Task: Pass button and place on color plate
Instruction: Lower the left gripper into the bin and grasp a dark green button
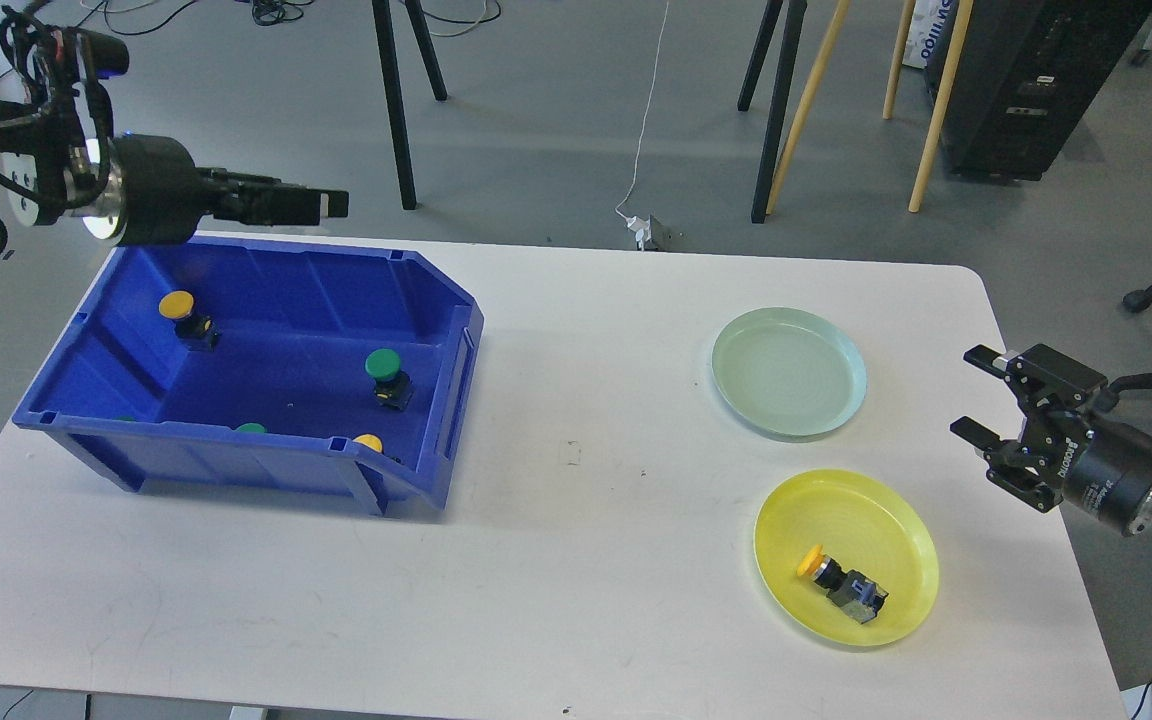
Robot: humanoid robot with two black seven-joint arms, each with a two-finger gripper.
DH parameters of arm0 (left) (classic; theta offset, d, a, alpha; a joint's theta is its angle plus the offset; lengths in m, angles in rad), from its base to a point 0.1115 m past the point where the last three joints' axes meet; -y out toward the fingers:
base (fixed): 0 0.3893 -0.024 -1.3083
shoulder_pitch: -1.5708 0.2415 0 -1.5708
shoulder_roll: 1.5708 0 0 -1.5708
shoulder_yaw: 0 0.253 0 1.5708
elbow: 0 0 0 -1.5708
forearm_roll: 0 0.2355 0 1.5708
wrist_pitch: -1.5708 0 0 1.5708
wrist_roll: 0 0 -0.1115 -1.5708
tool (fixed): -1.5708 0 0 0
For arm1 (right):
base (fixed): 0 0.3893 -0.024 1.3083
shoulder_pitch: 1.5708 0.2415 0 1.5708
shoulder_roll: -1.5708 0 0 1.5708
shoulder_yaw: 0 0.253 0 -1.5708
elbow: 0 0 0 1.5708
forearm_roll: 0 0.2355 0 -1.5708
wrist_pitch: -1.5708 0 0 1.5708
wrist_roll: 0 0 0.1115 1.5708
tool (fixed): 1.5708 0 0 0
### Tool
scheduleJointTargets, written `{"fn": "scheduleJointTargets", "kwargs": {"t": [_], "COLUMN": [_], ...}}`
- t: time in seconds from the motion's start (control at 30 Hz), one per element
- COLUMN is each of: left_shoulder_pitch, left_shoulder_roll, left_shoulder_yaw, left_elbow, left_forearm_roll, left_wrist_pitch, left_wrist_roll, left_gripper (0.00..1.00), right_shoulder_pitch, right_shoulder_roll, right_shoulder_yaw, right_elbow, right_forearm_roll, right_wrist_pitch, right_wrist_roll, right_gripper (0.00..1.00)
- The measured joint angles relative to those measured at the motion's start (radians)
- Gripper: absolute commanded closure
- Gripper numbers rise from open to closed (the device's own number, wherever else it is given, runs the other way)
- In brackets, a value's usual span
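The left pincer (321, 205) hovers over the blue bin's (436, 300) far rim; whether it is parted I cannot tell. The green button (386, 375) stands below and slightly right of it. The right pincer (976, 395), wide and empty, waits beyond both plates.

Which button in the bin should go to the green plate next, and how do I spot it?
Find the blue bin at the table's left. On its floor toward the right wall stands the green-capped button, fully visible. The other fully visible button, back left, has a yellow cap.
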Motion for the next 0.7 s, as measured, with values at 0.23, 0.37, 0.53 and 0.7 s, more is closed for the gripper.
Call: {"fn": "scheduleJointTargets", "kwargs": {"t": [0.23,0.37,0.53,0.7], "left_shoulder_pitch": [0.078,0.121,0.150,0.152], "left_shoulder_roll": [-0.173,-0.260,-0.375,-0.421], "left_shoulder_yaw": [0.001,0.002,0.032,0.060], "left_elbow": [0.159,0.246,0.388,0.424], "left_forearm_roll": [0.192,0.210,0.216,0.206], "left_wrist_pitch": [0.000,0.000,0.000,0.000], "left_wrist_roll": [-0.006,-0.006,-0.015,-0.019], "left_gripper": [0.03,0.03,0.03,0.03], "right_shoulder_pitch": [0.003,0.003,0.002,0.001], "right_shoulder_roll": [0.000,-0.001,-0.001,-0.001], "right_shoulder_yaw": [-0.009,-0.012,-0.017,-0.019], "right_elbow": [-0.006,-0.006,-0.006,-0.006], "right_forearm_roll": [-0.001,-0.001,-0.001,-0.004], "right_wrist_pitch": [-0.028,-0.036,-0.046,-0.047], "right_wrist_roll": [0.000,0.000,0.000,0.000], "right_gripper": [0.09,0.09,0.09,0.09]}}
